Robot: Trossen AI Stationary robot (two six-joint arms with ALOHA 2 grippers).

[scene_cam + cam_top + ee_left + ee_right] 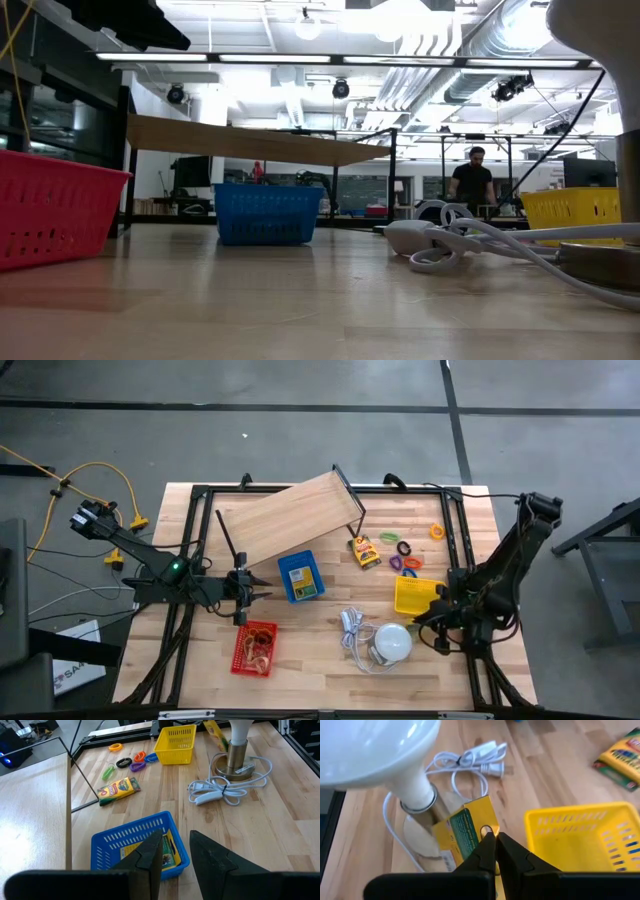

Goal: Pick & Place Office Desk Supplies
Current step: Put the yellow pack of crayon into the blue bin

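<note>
My right gripper (495, 851) is at the table's right, between the yellow basket (590, 837) and the white lamp (375, 750), shut on a yellow-green printed packet (462, 832). My left gripper (175, 855) is open, its fingers over the near rim of the blue basket (135, 840), which holds another yellow packet (167, 854). A crayon box (365, 551) and orange, green and purple clips (405, 550) lie on the table by the far right. The red basket (255, 648) holds tan rubber bands. My right gripper pinches the yellow-green packet between its two fingers at the packet's upper corner (484, 826). The packet sits tilted in the hold beside the lamp's neck, and in the left wrist view the packet (216, 734) shows lifted above the table.
The white lamp (392, 643) and its coiled cord (352, 628) stand close to the left of my right gripper. A raised wooden board (290, 515) on a thin black frame covers the far left of the table. Black frame rails run along the table's edges.
</note>
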